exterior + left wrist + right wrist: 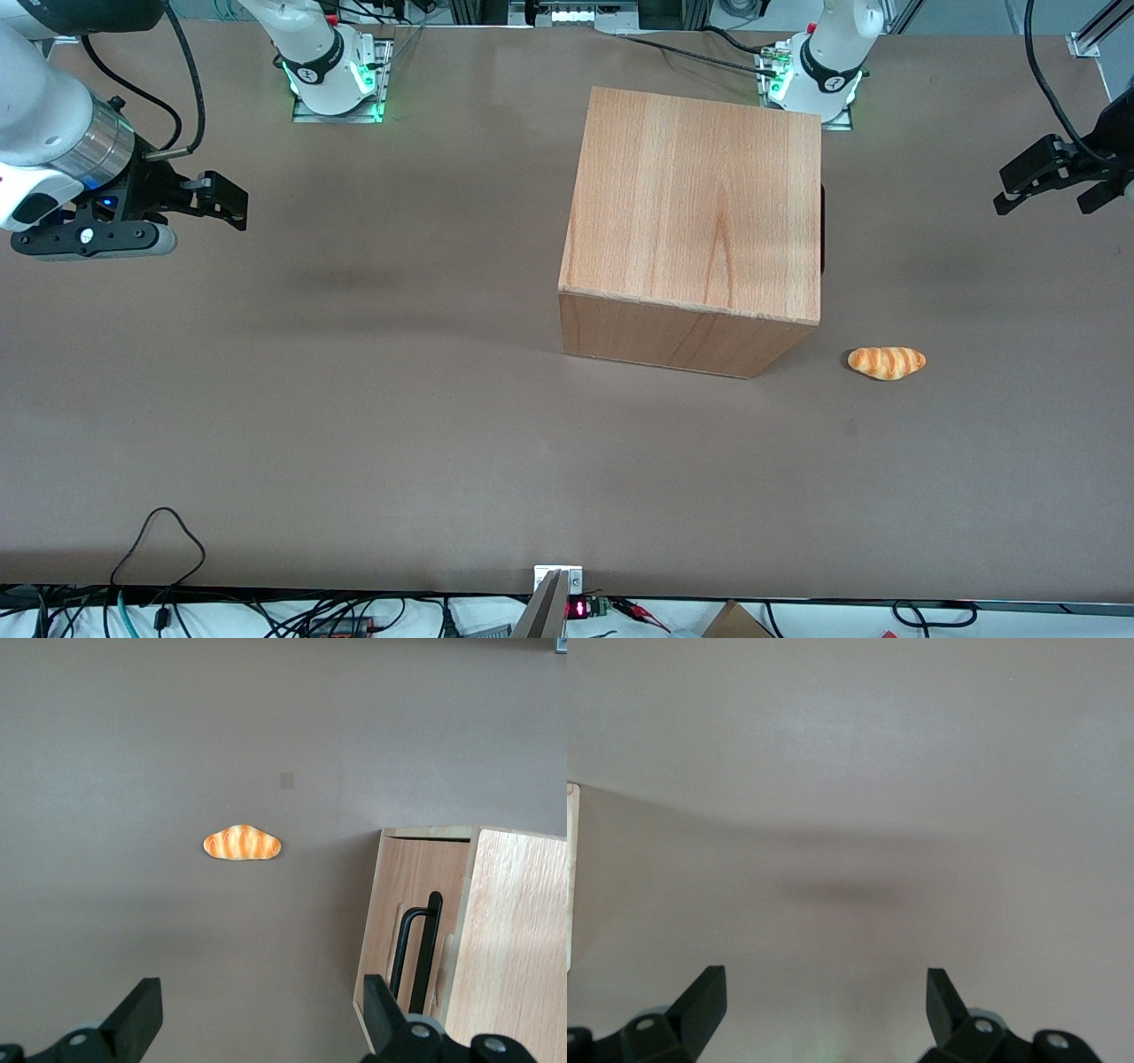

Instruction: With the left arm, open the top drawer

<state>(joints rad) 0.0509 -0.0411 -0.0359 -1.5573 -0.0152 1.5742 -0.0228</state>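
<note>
**Gripper wide and off the handle, drawer shut**

Your gripper (1050, 189) hangs above the table (354, 425) at the working arm's end, well apart from the cabinet (700, 204), with its fingers (137, 1017) spread wide and nothing between them. Nothing of the task is done as far as you can see: the reach, the grasp and the pull are all left.

Nearest the front camera lies a small croissant (887, 362), just beside the cabinet's near corner and touching nothing. It sits close to your likely approach path, so keep it in mind.

Farther back stands the cabinet, and the drawer (409, 921) is in its upper part, on the face turned toward the working arm's end. In the wrist view the drawer front sits flush with the cabinet body, so you can judge it closed. The black bar handle (418, 948) stands proud of that front. Its long axis runs level along the front, from nearer the front camera to farther from it. The drawer should slide out toward your gripper's end of the table.
</note>
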